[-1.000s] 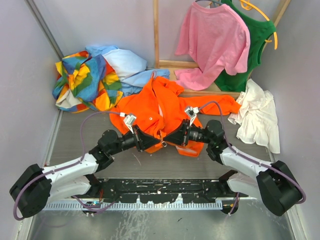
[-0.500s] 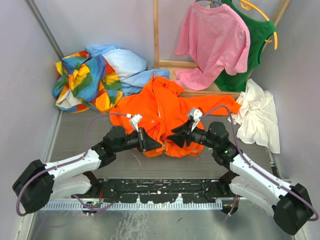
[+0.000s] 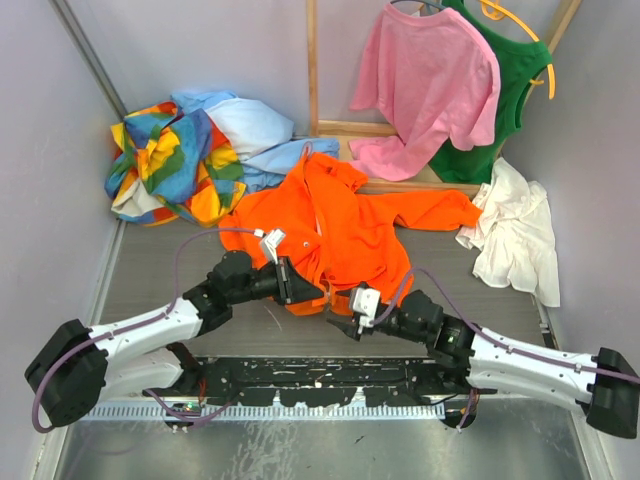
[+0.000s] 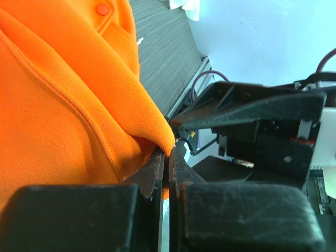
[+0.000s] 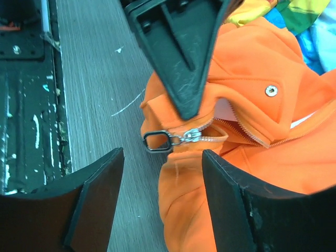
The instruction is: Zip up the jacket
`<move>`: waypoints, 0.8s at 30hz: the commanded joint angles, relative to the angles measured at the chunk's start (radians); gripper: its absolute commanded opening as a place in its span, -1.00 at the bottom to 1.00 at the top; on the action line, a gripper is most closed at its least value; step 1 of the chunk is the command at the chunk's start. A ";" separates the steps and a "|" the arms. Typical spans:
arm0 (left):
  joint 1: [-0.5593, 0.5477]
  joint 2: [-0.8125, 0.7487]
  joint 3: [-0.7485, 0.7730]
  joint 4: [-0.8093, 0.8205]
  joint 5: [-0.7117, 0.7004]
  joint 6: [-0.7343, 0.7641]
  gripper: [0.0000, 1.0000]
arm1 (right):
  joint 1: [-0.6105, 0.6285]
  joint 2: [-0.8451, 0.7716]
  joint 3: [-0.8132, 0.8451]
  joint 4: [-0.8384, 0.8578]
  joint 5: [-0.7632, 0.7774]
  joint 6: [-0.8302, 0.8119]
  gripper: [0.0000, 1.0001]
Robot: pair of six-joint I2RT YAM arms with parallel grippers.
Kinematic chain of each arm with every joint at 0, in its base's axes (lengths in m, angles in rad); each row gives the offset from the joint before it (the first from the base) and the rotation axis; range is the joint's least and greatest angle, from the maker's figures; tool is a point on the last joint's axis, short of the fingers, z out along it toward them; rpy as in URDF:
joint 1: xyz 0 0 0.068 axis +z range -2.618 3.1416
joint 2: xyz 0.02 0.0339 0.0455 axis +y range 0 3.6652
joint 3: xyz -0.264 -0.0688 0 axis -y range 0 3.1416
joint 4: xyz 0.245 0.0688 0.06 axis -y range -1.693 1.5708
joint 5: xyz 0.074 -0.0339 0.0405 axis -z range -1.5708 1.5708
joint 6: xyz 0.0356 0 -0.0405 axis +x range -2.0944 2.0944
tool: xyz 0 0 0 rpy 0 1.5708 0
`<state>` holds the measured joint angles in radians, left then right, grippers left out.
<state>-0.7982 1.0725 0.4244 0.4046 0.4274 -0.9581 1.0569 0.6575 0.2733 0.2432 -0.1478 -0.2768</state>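
The orange jacket lies spread on the table, its front zipper open and the pale lining showing. My left gripper is shut on the jacket's bottom hem, pinching a fold beside the zipper's lower end. My right gripper hovers open just in front of that hem. In the right wrist view its fingers stand on either side of the silver zipper slider and dark ring pull, touching neither. The left gripper's finger fills the top of that view.
A multicoloured garment and light blue cloth are heaped at the back left. A pink T-shirt and green top hang at the back right, above a white cloth. The black base rail runs along the near edge.
My right gripper opened and drew back from the jacket toward the near edge, its arm swinging low. The left gripper kept its hold on the hem and barely moved.
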 commanded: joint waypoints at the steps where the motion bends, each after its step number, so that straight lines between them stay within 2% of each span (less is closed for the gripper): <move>1: -0.001 -0.007 0.050 0.024 0.028 -0.010 -1.00 | 0.115 -0.025 -0.046 0.160 0.243 -0.174 0.34; 6: 0.000 0.010 0.051 0.029 0.035 -0.015 -1.00 | 0.211 0.070 -0.072 0.267 0.411 -0.251 0.36; 11: -0.001 0.017 0.057 0.029 0.046 -0.018 -1.00 | 0.316 0.191 -0.111 0.489 0.568 -0.332 0.37; 15: -0.001 0.015 0.059 0.026 0.047 -0.018 -1.00 | 0.354 0.274 -0.088 0.513 0.645 -0.366 0.37; 20: -0.002 0.021 0.059 0.022 0.047 -0.020 -1.00 | 0.386 0.279 -0.103 0.604 0.709 -0.376 0.32; 24: -0.001 0.024 0.055 0.018 0.047 -0.019 -1.00 | 0.390 0.242 -0.098 0.595 0.721 -0.361 0.25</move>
<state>-0.7982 1.0962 0.4393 0.3912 0.4500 -0.9707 1.4387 0.9440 0.1627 0.7330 0.5102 -0.6334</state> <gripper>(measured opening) 0.018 0.641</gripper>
